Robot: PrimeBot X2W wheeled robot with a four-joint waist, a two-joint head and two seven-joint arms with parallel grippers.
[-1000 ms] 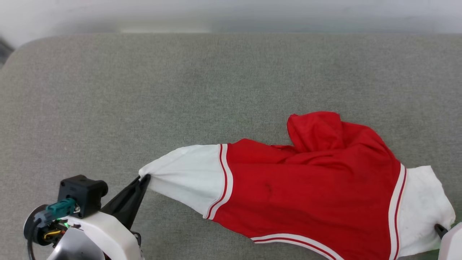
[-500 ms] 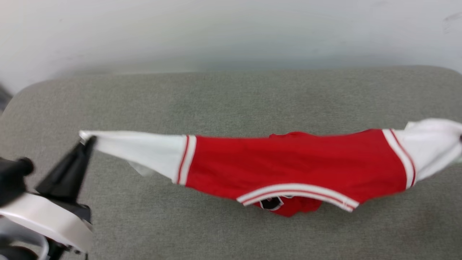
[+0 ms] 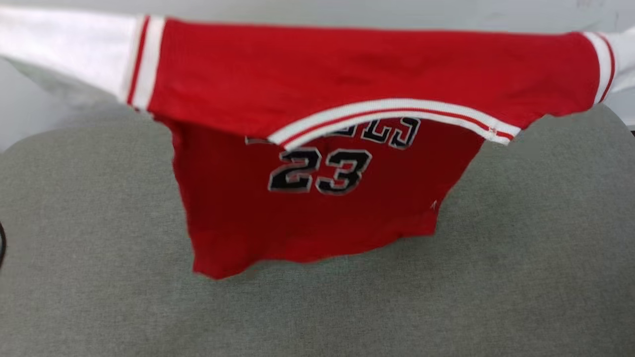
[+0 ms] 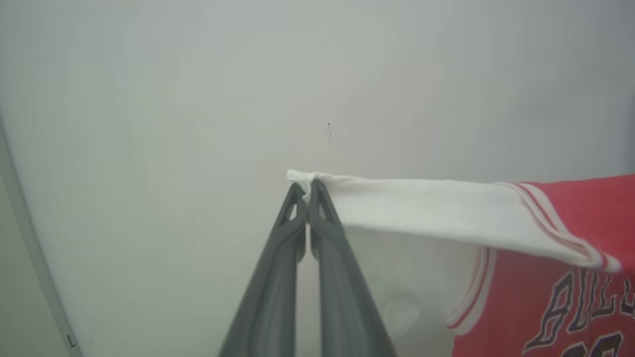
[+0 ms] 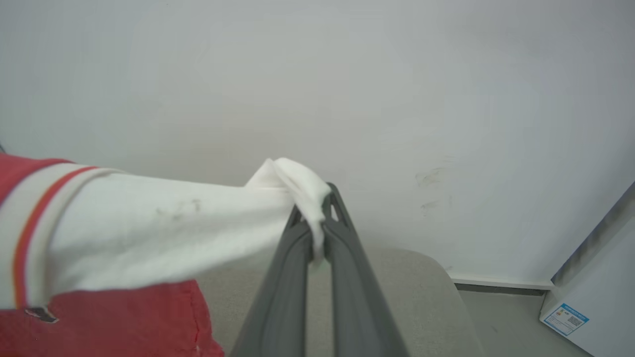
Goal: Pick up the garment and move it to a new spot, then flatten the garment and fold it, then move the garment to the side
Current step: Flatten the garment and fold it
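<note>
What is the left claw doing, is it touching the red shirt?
Touching. In the left wrist view the left gripper is shut on the garment, pinching the tip of its white sleeve between both fingers.

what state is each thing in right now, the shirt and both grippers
garment, hangs spread between both grippers by its white sleeves, "23" lettering showing
left gripper, shut on one sleeve's tip
right gripper, shut on the other sleeve's bunched tip

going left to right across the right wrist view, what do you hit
garment (striped trim, then white sleeve) → right gripper, shut on the sleeve end → white box with a blue label
</note>
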